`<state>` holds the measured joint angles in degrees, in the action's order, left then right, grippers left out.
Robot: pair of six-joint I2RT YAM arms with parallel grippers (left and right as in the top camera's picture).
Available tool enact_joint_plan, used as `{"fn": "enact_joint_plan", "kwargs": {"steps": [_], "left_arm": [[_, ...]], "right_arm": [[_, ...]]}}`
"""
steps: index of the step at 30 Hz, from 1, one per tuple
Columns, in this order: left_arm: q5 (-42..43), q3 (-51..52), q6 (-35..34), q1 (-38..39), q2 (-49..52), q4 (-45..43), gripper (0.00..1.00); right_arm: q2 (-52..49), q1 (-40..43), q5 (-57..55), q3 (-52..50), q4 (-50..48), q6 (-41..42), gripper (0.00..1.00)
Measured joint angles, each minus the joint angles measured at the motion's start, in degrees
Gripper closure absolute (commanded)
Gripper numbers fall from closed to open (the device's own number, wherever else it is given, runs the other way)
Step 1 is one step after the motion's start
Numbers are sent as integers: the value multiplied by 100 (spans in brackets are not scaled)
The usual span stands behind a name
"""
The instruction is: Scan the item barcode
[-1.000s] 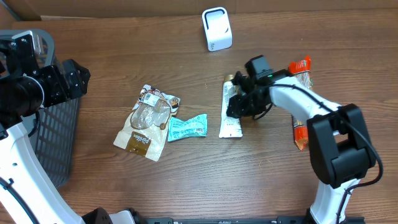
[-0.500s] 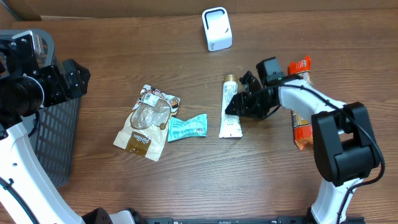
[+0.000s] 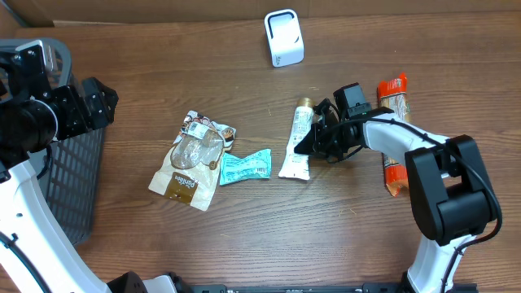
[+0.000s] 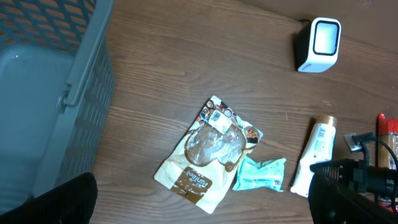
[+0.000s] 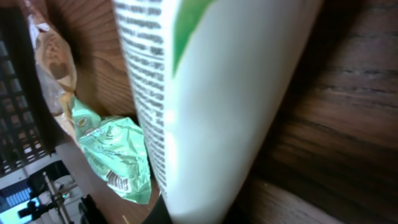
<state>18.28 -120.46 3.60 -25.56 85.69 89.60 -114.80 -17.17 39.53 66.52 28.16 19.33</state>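
The item, a white tube (image 3: 295,148) with a gold cap, lies slanted on the wooden table; it also shows in the left wrist view (image 4: 314,153). My right gripper (image 3: 314,138) sits at the tube's right edge, shut on it. In the right wrist view the tube (image 5: 211,93) fills the frame with its small print turned up, and one dark fingertip (image 5: 163,215) shows under it. The white barcode scanner (image 3: 283,37) stands at the back of the table. My left gripper (image 4: 202,205) hangs open and empty high over the left side, above the basket.
A brown-and-cream snack pouch (image 3: 191,159) and a teal packet (image 3: 244,166) lie left of the tube. An orange-ended package (image 3: 394,134) lies to the right, behind my right arm. A grey basket (image 3: 73,187) stands at the table's left edge.
The right gripper's jaws have come together on the tube, and the tube's lower end has swung left so that it lies more slanted. The left arm has not moved.
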Motion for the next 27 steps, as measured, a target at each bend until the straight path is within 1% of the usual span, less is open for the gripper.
{"fn": "enact_joint_plan", "kwargs": {"steps": [5,9,12,15,21,27], "left_arm": [[-2,0,0,0,0,0,0],[0,0,0,0,0,0,0],[0,0,0,0,0,0,0],[0,0,0,0,0,0,1],[0,0,0,0,0,0,1],[0,0,0,0,0,0,0]], "right_arm": [[0,210,348,0,267,-415,96],[144,433,603,4,708,-1182,96],[601,479,684,76,1198,-1873,96],[1220,463,772,221,1425,-2380,96],[2299,466,1132,365,1563,-2817,96],[2533,466,1943,365,1694,-2863,96]]}}
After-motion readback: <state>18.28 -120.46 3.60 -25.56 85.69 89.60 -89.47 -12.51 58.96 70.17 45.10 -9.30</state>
